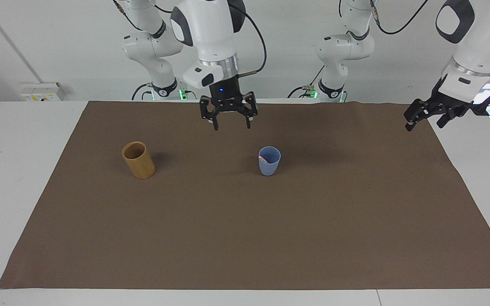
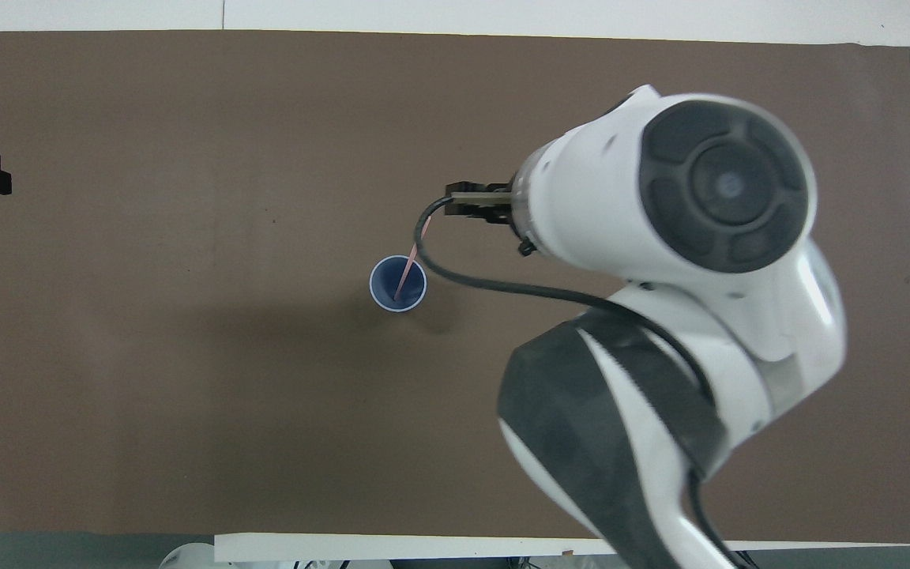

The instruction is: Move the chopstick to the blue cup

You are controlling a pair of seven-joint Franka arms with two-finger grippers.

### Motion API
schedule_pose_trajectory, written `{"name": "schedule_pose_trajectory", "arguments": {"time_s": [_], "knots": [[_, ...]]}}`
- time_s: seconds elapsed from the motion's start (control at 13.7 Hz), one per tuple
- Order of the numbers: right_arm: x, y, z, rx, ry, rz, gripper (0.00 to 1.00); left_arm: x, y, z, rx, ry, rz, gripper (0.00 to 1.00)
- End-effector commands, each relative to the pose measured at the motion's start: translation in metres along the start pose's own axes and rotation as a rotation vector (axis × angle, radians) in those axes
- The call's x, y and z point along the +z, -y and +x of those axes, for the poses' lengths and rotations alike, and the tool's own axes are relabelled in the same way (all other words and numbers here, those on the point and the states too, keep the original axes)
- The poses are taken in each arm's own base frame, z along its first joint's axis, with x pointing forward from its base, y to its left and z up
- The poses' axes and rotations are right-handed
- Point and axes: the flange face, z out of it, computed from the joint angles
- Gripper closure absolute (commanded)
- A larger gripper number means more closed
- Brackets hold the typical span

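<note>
Chopstick [image 1: 263, 159] rests in the blue cup [image 1: 269, 166].
Tan cup [image 1: 138, 160] stands toward the right arm's end; right hand [image 1: 230, 123] spread over the mat [image 1: 245, 238], left hand [image 1: 424, 120] spread, waiting.

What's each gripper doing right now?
Right gripper: open, empty, raised over the middle of the mat.
Left gripper: open, empty, waiting at the mat's edge.
</note>
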Motion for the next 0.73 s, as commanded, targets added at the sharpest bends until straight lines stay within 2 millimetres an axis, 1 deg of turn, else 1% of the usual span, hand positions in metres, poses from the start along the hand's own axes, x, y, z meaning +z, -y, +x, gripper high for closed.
{"name": "schedule_pose_trajectory", "arguments": {"time_s": [0.0, 0.07, 0.15, 0.22, 0.37, 0.44, 0.51, 0.66], "knots": [[-0.043, -0.087, 0.014, -0.047, 0.064, -0.061, 0.00, -0.002, 0.003, -0.008, 0.011, 0.004, -0.010, 0.00], [-0.061, -0.115, 0.012, -0.048, 0.097, -0.081, 0.00, -0.003, 0.003, -0.007, 0.011, 0.003, -0.010, 0.00], [-0.076, -0.138, 0.010, -0.050, 0.126, -0.105, 0.00, -0.002, 0.003, -0.008, 0.011, 0.004, -0.010, 0.00], [-0.086, -0.159, 0.008, -0.044, 0.158, -0.116, 0.00, -0.003, 0.003, -0.007, 0.011, 0.003, -0.010, 0.00], [-0.105, -0.215, 0.005, -0.066, 0.216, -0.119, 0.00, -0.002, 0.003, -0.008, 0.011, 0.004, -0.010, 0.00], [-0.104, -0.235, 0.005, -0.099, 0.237, -0.114, 0.00, -0.003, 0.003, -0.007, 0.011, 0.003, -0.010, 0.00], [-0.094, -0.254, -0.002, -0.120, 0.260, -0.116, 0.00, -0.002, 0.003, -0.008, 0.011, 0.004, -0.010, 0.00], [-0.089, -0.260, -0.008, -0.152, 0.273, -0.131, 0.00, -0.003, 0.003, -0.007, 0.011, 0.003, -0.010, 0.00]]}}
